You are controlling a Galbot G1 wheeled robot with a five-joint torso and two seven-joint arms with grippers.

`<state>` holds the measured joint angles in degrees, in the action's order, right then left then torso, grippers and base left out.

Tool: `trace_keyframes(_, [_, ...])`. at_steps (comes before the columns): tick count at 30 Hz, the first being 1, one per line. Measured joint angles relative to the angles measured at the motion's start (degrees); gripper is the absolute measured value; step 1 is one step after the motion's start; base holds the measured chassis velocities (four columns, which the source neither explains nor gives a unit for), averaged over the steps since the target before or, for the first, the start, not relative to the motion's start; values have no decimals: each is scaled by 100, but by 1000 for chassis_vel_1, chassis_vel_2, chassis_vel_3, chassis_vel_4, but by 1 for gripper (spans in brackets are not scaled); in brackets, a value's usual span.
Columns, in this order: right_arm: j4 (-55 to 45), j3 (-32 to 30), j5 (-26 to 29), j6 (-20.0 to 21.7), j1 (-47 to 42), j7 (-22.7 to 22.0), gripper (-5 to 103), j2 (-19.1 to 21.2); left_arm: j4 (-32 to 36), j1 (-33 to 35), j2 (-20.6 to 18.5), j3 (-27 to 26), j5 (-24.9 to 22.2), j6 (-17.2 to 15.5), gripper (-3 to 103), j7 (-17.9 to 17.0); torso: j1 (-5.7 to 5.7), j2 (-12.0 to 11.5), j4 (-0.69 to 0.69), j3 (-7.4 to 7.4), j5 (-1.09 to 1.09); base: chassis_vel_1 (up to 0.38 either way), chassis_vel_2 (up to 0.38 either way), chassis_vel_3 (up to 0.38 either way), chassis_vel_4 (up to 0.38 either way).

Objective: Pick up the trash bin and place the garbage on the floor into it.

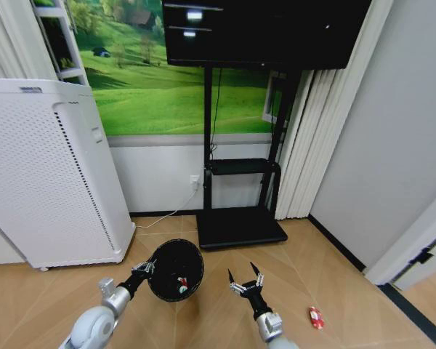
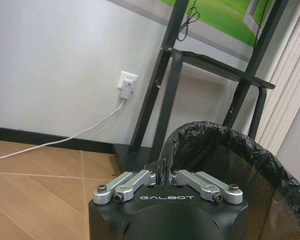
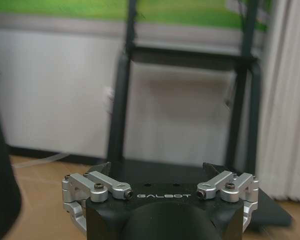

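The black mesh trash bin (image 1: 176,269) with a black liner hangs tilted just above the floor (image 1: 327,280), its mouth turned up toward me. My left gripper (image 1: 145,268) is shut on its rim; the left wrist view shows this left gripper (image 2: 162,171) pinching the liner edge of the trash bin (image 2: 230,165). Small red, white and green garbage (image 1: 180,282) lies inside. A red-and-white piece (image 1: 316,318) lies on the parquet to the right. My right gripper (image 1: 247,279) hovers open between bin and piece, and the right gripper (image 3: 159,169) holds nothing.
A tall white perforated appliance (image 1: 51,174) stands at the left. Straight ahead is a black TV stand (image 1: 240,227) against the wall, with a white cable (image 1: 171,216) running to a socket. A grey wall and door frame (image 1: 414,247) close the right side.
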<state>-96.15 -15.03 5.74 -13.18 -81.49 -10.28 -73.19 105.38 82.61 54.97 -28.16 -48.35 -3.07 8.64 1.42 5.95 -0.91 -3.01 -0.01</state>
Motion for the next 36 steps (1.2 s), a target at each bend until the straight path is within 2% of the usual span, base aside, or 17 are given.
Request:
trace_keyframes(1, [102, -48, 243, 302, 69, -152, 100, 20, 31, 77, 23, -78, 18, 22, 7, 36, 2, 0, -1, -2, 3, -258, -292, 295, 290])
trace_keyframes(2, [134, -62, 341, 428, 87, -220, 100, 27, 35, 95, 25, -93, 26, 24, 7, 51, 2, -1, -1, -1, 4, -258, -292, 295, 290])
trace_keyframes(3, [264, -156, 764, 969, 146, -571, 100, 41, 37, 124, 20, -112, 45, 32, 7, 102, 2, 0, -1, -1, 2, -233, -232, 217, 237])
trace_keyframes(4, [384, -251, 937, 1261, 182, -722, 100, 40, 37, 130, 13, -122, 46, 41, 7, 125, 2, 0, -6, -2, 1, -155, -206, 217, 105])
trace_keyframes(5, [384, -251, 937, 1261, 182, -722, 100, 40, 37, 130, 13, -122, 46, 41, 7, 125, 2, 0, -6, -2, 1, -155, -206, 217, 105])
trace_keyframes(6, [566, -371, 1004, 1480, 238, -811, 100, 48, 47, 153, 12, -156, 46, 51, 7, 146, 1, 0, -8, -1, 2, -155, -103, 116, 105])
trace_keyframes(8, [900, -546, 1253, 1774, 332, -841, 100, 97, 57, 192, 35, -245, 46, 86, 7, 170, 1, 0, -3, -1, 1, -27, -52, 14, 7])
trace_keyframes(10, [1095, -631, 1406, 1912, 350, -863, 100, 117, 59, 205, 45, -281, 46, 90, 7, 180, 1, 0, -2, -1, 0, 40, 31, -9, -3])
trace_keyframes(14, [1492, -808, 1307, 1961, 382, -865, 100, 134, 62, 211, 85, -314, 55, 93, 7, 198, 2, 0, 0, -1, 1, 79, 81, -54, -40])
trace_keyframes(19, [2275, -1136, 847, 1885, 512, -773, 100, 118, 76, 290, 213, -421, 93, 134, 7, 294, 1, 0, -2, -1, 0, 41, 25, -30, -31])
trace_keyframes(23, [2747, -1332, 771, 1850, 685, -757, 100, 92, 85, 321, 192, -460, 91, 154, 7, 362, 1, 0, -2, -1, 0, 0, 0, 0, 0])
trace_keyframes(36, [4045, -1212, 690, 1849, 1507, -642, 99, -48, 316, 609, 310, -816, 77, 163, 7, 359, 2, -1, -2, -1, 0, 0, 0, 0, 0])
